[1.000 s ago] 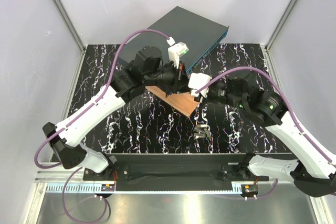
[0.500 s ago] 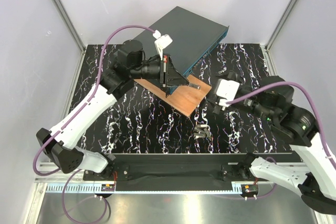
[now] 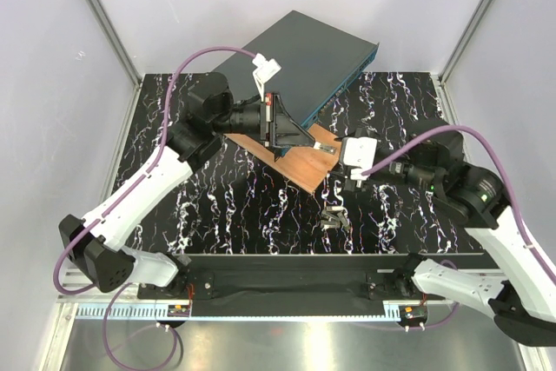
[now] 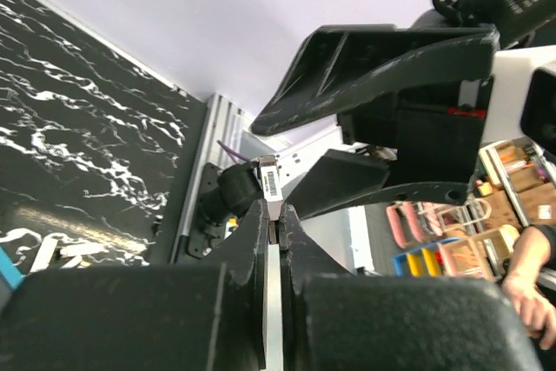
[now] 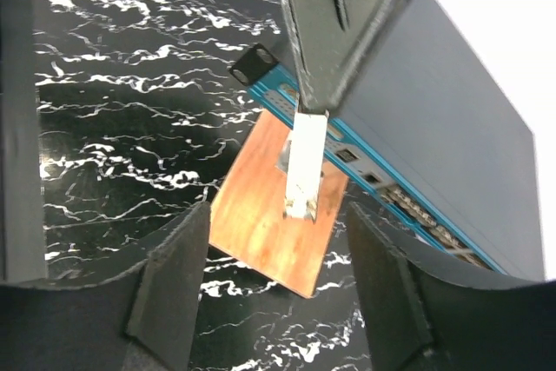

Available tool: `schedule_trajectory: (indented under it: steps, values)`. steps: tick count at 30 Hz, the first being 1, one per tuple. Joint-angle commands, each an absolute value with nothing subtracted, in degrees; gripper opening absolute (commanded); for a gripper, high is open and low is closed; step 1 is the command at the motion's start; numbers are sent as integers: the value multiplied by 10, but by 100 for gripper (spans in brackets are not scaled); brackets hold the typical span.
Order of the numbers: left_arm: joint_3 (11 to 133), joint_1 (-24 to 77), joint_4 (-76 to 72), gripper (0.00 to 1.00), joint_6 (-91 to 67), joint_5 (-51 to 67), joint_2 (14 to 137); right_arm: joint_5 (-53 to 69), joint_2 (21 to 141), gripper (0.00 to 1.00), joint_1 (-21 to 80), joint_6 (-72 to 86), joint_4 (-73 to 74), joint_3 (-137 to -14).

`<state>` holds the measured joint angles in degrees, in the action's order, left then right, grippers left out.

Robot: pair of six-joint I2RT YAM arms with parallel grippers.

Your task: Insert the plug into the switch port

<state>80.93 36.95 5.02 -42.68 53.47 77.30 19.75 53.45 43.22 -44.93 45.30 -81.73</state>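
The switch (image 3: 304, 54), a flat dark grey-teal box, lies at the back; its lighter teal port face (image 5: 373, 175) also shows in the right wrist view. My left gripper (image 3: 304, 135) is shut on the plug (image 3: 321, 142), a thin silver module with a barcode label (image 4: 271, 182). It holds the plug above the brown wooden board (image 3: 300, 162), just in front of the port face. In the right wrist view the plug (image 5: 306, 162) hangs from the left fingers (image 5: 330, 32). My right gripper (image 3: 341, 171) is open and empty, just right of the plug, jaws wide apart (image 5: 278, 228).
Several small silver modules lie on the black marbled table (image 3: 217, 206) near the front. Grey walls and aluminium posts (image 3: 104, 23) close in the left, right and back. The right gripper's fingers (image 4: 382, 58) fill the upper left wrist view.
My left gripper has risen a little with the plug. My right gripper pulled away to the right, then came back left toward the plug, open.
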Motion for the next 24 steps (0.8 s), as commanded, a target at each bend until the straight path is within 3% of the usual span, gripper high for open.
schedule_trajectory:
  steps: [1,15,18,22,24]
  values:
    - [796,367,-19,0,-467,560,754,230,545,68,430,-459,439,-838]
    - [786,367,-42,0,-483,566,755,204,557,37,430,-439,418,-837]
    - [787,366,-37,0,-483,564,758,195,558,27,430,-432,410,-838]
    - [787,367,-35,0,-483,562,759,190,560,0,430,-426,405,-839]
    - [790,366,-30,2,-472,558,759,181,558,0,429,-412,403,-840]
